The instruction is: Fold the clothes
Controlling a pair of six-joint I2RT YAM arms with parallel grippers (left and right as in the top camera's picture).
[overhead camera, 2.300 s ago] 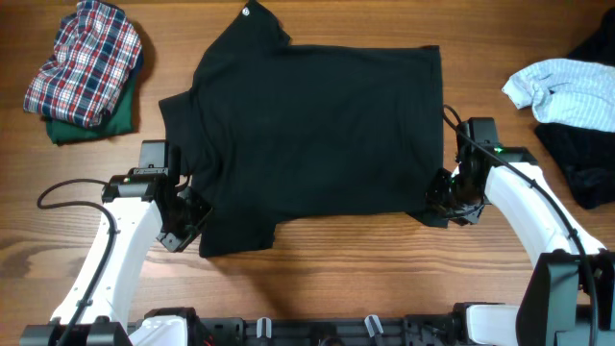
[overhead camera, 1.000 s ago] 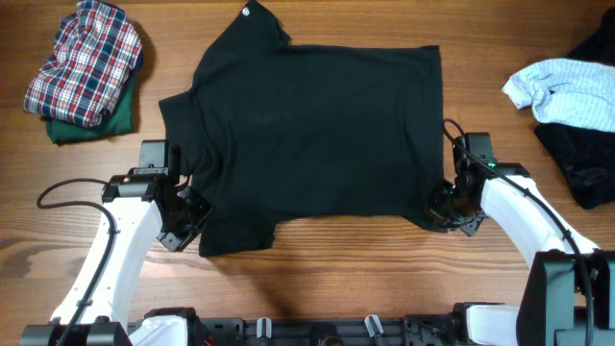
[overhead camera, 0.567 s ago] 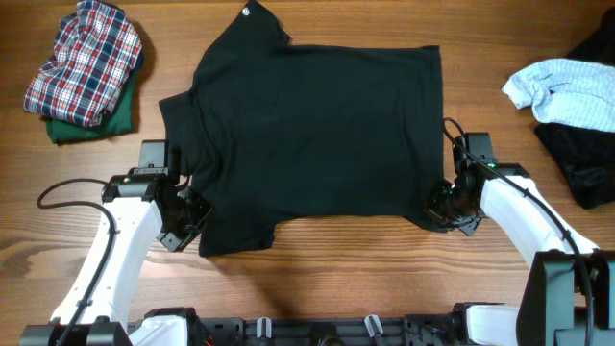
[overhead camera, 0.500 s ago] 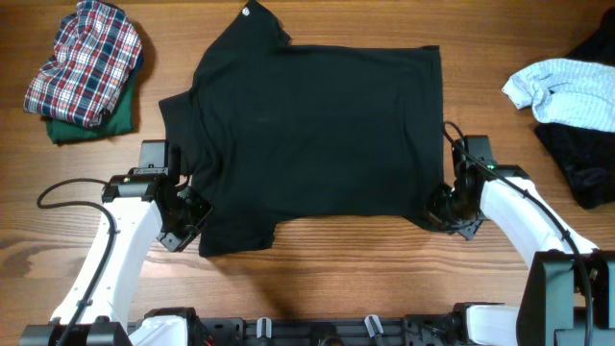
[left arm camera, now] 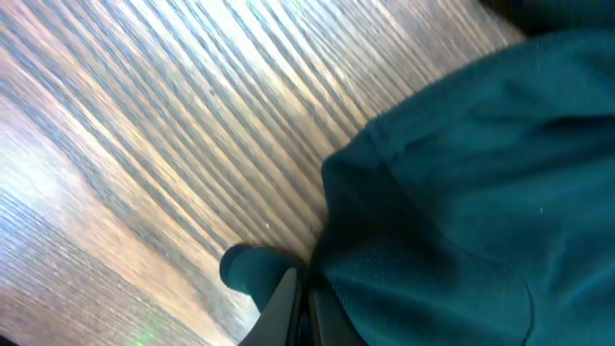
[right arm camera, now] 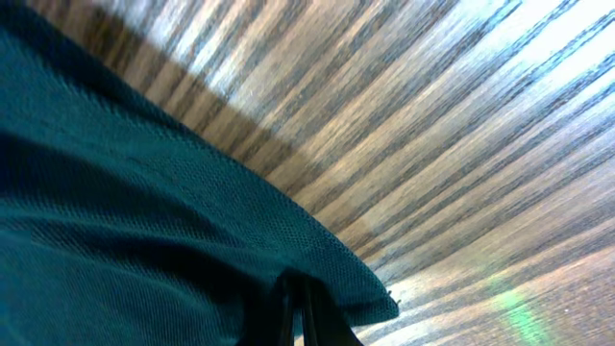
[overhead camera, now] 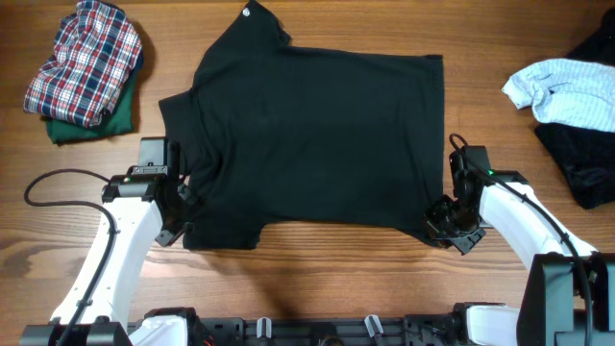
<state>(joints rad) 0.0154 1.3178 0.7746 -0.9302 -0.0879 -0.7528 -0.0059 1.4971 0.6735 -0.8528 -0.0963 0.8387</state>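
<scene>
1. Overhead view: a black T-shirt point(overhead camera: 317, 135) is seen spread mostly flat across the middle of the bench point(overhead camera: 317, 288). A small white mark is noted at its far edge.
2. The near-left corner of the shirt is held by the left jaws, at the end of the left arm point(overhead camera: 115, 231). The near-right corner is held by the right jaws, at the end of the right arm point(overhead camera: 509, 207). Both corners lie at or just above the wood.
3. Left wrist view: the jaws are found closed tight, with a fold of the shirt's hem pinched between the tips. The cloth reads teal here. A rounded bulge of fabric is seen beside the tips, and bare wood grain fills the upper left, with the shirt filling the right side.
4. Right wrist view: the jaws are likewise closed narrow on the shirt's edge. A pointed corner of hem is seen sticking out just beyond the tips, over the wood.
5. A crumpled plaid garment point(overhead camera: 82, 62) is noted at the far left, resting on a folded green garment point(overhead camera: 91, 123). Both lie well apart from the shirt.
6. A bunched light blue garment point(overhead camera: 562, 91) is noted at the far right, touching a dark garment point(overhead camera: 586, 163) that runs off the edge of the view.
7. The black cable of the left arm is seen looping over the bench to its left.
</scene>
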